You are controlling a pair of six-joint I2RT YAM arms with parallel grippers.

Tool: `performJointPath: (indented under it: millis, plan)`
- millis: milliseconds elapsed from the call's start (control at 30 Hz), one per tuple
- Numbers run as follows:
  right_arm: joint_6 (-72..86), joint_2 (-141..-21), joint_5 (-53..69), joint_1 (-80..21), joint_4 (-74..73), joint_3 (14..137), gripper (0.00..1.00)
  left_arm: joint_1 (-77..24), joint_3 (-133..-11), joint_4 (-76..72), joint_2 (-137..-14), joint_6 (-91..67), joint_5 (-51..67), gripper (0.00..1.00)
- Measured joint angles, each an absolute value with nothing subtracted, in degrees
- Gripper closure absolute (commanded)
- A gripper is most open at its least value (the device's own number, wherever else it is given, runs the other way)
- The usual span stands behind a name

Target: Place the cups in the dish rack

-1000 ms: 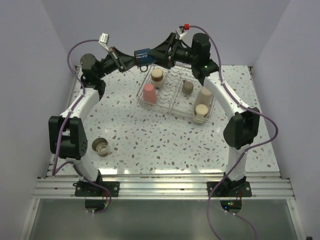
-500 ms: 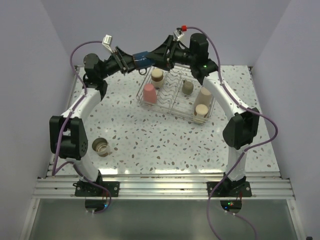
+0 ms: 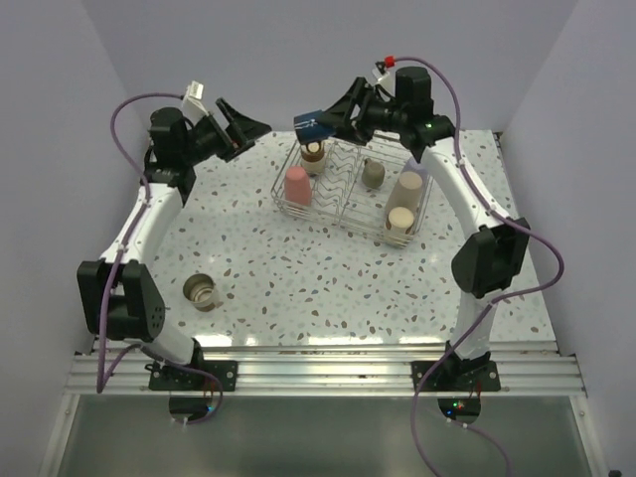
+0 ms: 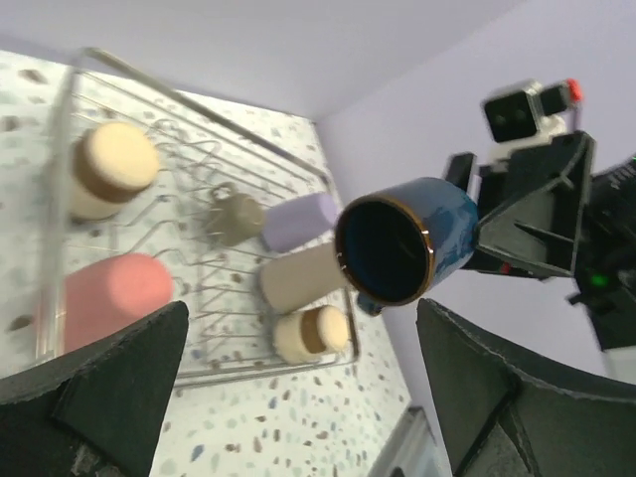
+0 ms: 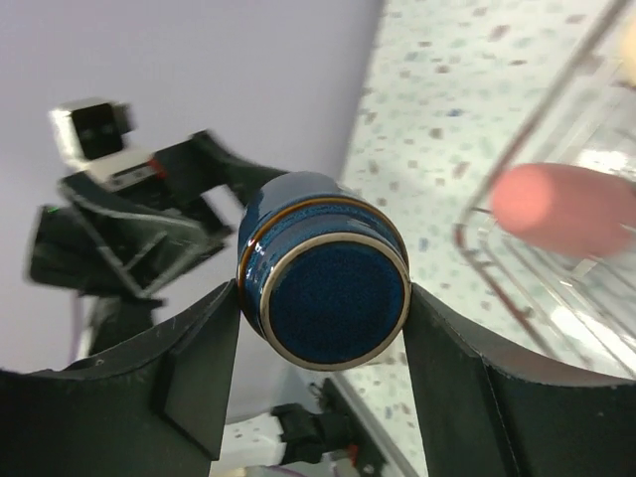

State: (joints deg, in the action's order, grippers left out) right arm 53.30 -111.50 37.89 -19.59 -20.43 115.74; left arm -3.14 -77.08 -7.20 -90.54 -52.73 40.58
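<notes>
My right gripper (image 3: 323,119) is shut on a dark blue mug (image 3: 312,123), held on its side in the air above the far left corner of the dish rack (image 3: 343,211). In the right wrist view the mug's base (image 5: 326,298) sits between both fingers. My left gripper (image 3: 244,125) hangs open and holds nothing, to the left of the mug and apart from it. In the rack are a pink cup (image 3: 297,185), a beige cup (image 3: 313,152), a small grey cup (image 3: 373,175), a lavender cup (image 4: 301,218), a tall beige cup (image 3: 407,191) and another beige cup (image 3: 400,220).
One metallic grey-beige cup (image 3: 202,291) stands upright on the speckled table (image 3: 298,278) near the left arm's lower link. Lilac walls close in the table at the back and both sides. An aluminium rail (image 3: 328,370) runs along the near edge.
The left gripper opened, let go of the mug and drew back to the left. The right gripper closed on the mug and carried it right, over the rack's corner.
</notes>
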Motion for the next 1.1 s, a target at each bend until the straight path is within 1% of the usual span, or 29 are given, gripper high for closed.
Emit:
performJointPath:
  millis: [100, 267, 467, 533, 667, 800, 1100]
  plan:
    - [46.28, -110.74, 31.81, -18.35, -29.69, 117.27, 1.0, -1.52, -77.36, 3.92, -86.72, -47.42, 31.4, 0.0]
    - [32.93, -110.72, 15.66, -17.98, -45.78, 122.02, 1.0, -0.43, -78.67, 19.81, -83.35, -39.51, 15.49, 0.0]
    - [21.61, -111.44, -1.5, -19.46, -55.48, 122.32, 1.0, -0.51, -74.94, 28.82, -77.71, -34.39, 5.04, 0.0]
    - [18.13, -112.95, -8.01, -21.3, -57.1, 122.69, 1.0, -0.8, -72.16, 30.28, -74.91, -33.23, 2.61, 0.0]
    - [15.07, -117.23, -13.82, -24.99, -57.56, 123.0, 1.0, -1.3, -68.36, 32.56, -71.5, -31.79, 0.58, 0.0]
    - [13.91, -121.23, -16.1, -26.89, -57.45, 122.69, 1.0, -1.39, -66.3, 34.04, -70.22, -30.46, -0.23, 0.0]
    - [13.41, -126.32, -19.18, -25.91, -56.62, 122.74, 1.0, -1.61, -64.38, 35.35, -69.08, -28.71, -0.27, 0.0]
